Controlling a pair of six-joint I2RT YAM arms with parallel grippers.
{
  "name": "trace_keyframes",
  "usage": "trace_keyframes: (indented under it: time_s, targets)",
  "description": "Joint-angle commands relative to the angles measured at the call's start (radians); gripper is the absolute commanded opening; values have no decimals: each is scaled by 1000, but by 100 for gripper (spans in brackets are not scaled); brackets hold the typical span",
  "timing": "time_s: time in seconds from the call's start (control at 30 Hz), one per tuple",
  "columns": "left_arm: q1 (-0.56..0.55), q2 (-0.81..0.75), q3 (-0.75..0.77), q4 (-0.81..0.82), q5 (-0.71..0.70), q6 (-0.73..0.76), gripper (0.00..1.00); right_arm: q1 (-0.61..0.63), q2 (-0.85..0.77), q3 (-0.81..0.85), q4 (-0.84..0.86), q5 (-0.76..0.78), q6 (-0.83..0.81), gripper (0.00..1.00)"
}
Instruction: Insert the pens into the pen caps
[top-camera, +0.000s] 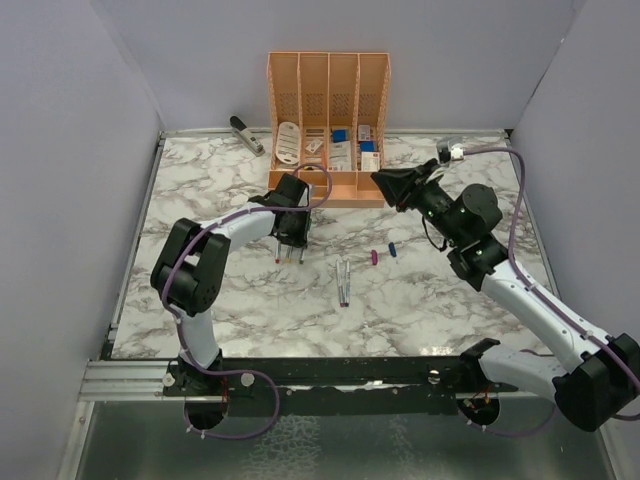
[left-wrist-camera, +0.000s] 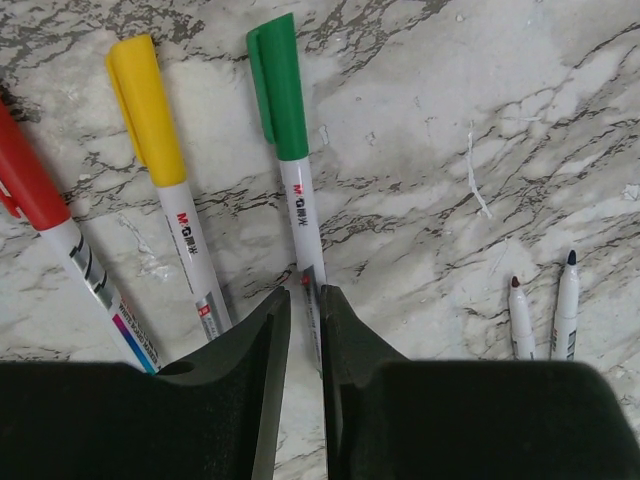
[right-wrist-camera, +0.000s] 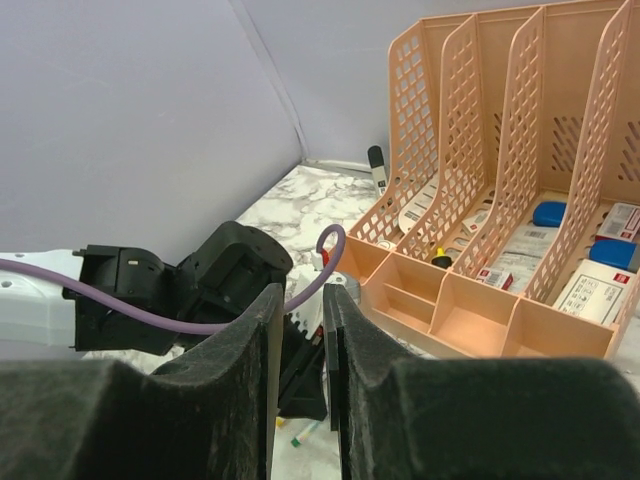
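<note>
Currently I have the left gripper (left-wrist-camera: 305, 292) down low over the table (left-wrist-camera: 420, 120), its jaws drawn in to a narrow slit. 3 capped pens lie fanned out ahead of it, caps pointing away from the wrist camera: the red pen (left-wrist-camera: 35, 190) on the left, the yellow pen (left-wrist-camera: 150, 125) in the middle and the green pen (left-wrist-camera: 280, 100) on the right. The green pen's barrel runs straight into the slit between the fingers (left-wrist-camera: 240, 380). I cannot tell whether they pinch it or only straddle it. The yellow pen's barrel passes just beside the left finger, and the red pen lies further out on that side.

From the top camera I see 2 bare pens (top-camera: 343, 282) lying side by side on the marble to the right of that gripper, apart from it. The purple cap (top-camera: 373, 257) and the blue cap (top-camera: 392, 250) lie loose near each other, just right of the bare pens and between the 2 arms.

I have the right gripper (right-wrist-camera: 303, 290) raised in the air by the front of the organiser (top-camera: 345, 75). Its jaws are almost together with nothing between them, and no pen or cap touches it. A stapler (top-camera: 246, 133) lies on the table to the left of the organiser.
</note>
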Motion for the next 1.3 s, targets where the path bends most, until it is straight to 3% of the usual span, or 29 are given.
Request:
trace_keyframes:
  time_s: [0.0,0.47,0.8,1.0,1.17,1.27]
  targets:
    - [-5,24,-1,-10,-17,6,21,6,11,27,-1,9,16,23]
    - [-5,-69,75,-40,-18,20,25,6,33,29,-18,23,15,24]
    - [-36,-173,10,-22,98,56,26,7,80,94,-339,107,-61,23]
    - [-100,-172,-54,-4,211,96,26,10,64,76,-440,208,-69,23]
    - [-118,-217,-102,3,161,74,26,39,102,88,-548,216,-102,23]
    - [-117,-255,-122,3,84,49,26,118,137,80,-589,258,-123,22]
